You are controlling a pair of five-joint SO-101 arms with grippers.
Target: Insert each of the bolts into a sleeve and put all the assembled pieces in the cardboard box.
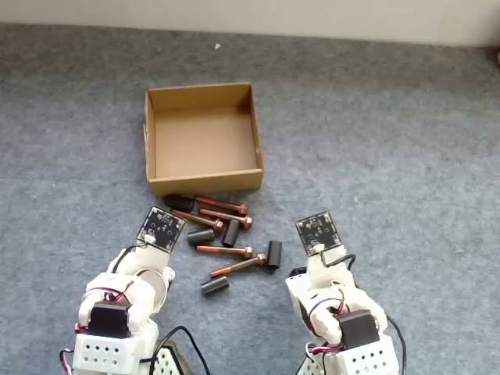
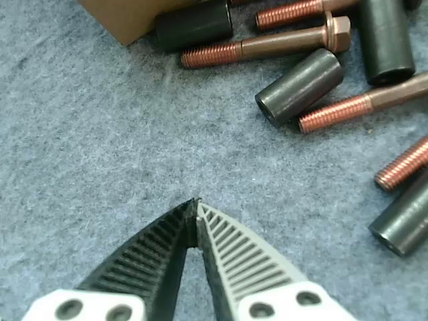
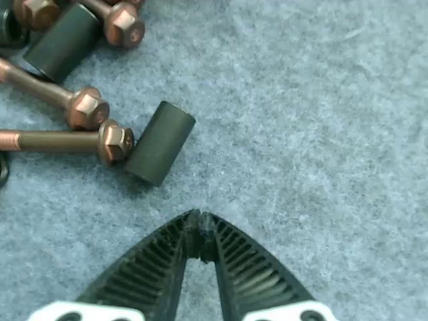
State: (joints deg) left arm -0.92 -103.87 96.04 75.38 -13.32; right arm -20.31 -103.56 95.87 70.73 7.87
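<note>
Item: your right gripper (image 3: pixel 199 224), fingers (image 3: pixel 157 271) pressed together as on the left gripper (image 2: pixel 196 212), sat nearest the short black cylindrical sleeve (image 3: pixel 159 144), slanted just ahead on the grey tabletop (image 3: pixel 321 100), touching a copper hex-head bolt (image 3: pixel 63 140).

We find the cardboard box (image 1: pixel 207 183) toward the back of the tabletop (image 1: pixel 391 141). Just in front of it, the bolts (image 1: pixel 224 251) and sleeves (image 1: pixel 274 254) lie in a loose cluster, some touching. The left claw (image 2: pixel 197 210) flanks the cluster's left and the right claw (image 3: pixel 199 221) its right.
</note>
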